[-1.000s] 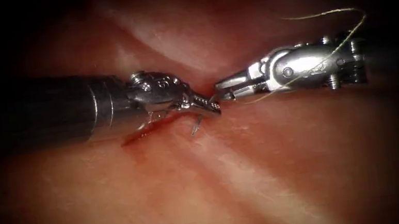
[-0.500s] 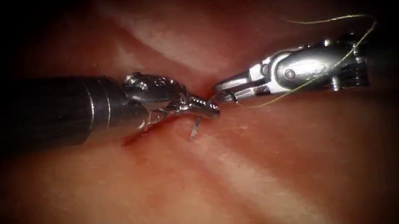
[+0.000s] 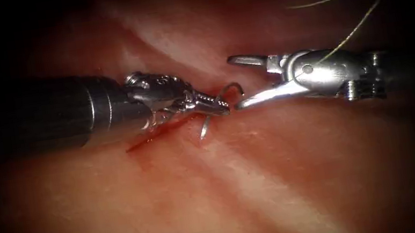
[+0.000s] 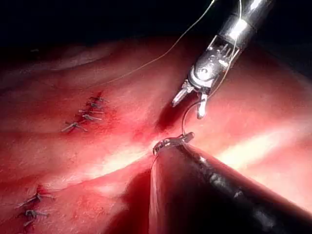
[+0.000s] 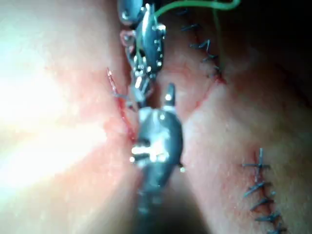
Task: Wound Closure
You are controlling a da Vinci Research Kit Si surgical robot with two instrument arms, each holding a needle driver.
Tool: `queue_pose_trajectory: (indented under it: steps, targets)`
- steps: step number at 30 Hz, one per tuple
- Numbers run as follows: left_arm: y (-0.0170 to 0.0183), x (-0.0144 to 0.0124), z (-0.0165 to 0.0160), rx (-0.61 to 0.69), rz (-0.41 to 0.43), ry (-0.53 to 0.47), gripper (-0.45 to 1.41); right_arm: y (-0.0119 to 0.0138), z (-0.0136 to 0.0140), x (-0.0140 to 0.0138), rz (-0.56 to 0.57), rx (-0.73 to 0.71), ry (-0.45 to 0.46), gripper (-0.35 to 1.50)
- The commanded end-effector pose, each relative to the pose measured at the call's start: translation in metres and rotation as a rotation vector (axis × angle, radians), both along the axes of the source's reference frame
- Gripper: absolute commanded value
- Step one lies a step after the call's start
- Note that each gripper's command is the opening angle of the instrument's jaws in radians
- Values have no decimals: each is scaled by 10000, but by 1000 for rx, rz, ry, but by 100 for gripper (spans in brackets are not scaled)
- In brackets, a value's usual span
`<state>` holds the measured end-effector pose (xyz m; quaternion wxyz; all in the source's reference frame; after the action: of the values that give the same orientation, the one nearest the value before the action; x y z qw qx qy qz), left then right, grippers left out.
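Needle (image 3: 203,129) control sits with your left tool (image 3: 217,110). Its jaws are pressed together on the needle at about mid-curve, just past the right end of the cut (image 3: 150,136), near the middle of the tissue (image 3: 281,176). One arm of the curve arches up toward your right tool (image 3: 234,83). The other points down at the tissue surface, and I cannot tell whether that end is in the tissue or only touching it.

Your right tool's jaws are spread wide and hold nothing, with the upper arc of the needle just in front of them. The thread (image 3: 355,29) drapes over the right tool's body and trails off toward the far right edge of the tissue.

I judge this as a hand-over between the tools, with the left now carrying the needle alone. The next move calls for a steady left grip and a clean regrasp point on the free arc. Keep the thread out of the spread jaws.
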<state>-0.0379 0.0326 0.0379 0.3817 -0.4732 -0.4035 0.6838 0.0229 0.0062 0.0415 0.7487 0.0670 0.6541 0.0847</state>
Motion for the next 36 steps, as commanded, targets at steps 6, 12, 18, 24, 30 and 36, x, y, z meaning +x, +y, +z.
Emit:
queue_pose_trajectory:
  steps: [6, 12, 18, 24, 30, 36]
  targets:
    - [5, -5, 5, 21, -53, -45, -45, 0, 8, 2, 161, 11, 12, 93]
    - [5, -7, 5, 20, -62, -53, -45, -4, 6, 3, 201, 13, -2, 91]
    - [7, -7, 7, 14, -78, -41, -45, -7, 2, 5, 220, 28, 13, 84]
    - [8, -7, 10, 14, -92, -27, -45, -7, -1, 9, 248, 57, 24, 78]
    - [7, -9, 10, -5, -92, -25, -45, -4, -1, 12, 298, 78, 12, 69]
    - [5, -13, 9, -11, -94, -23, -45, -2, 0, 15, 313, 77, 16, 56]
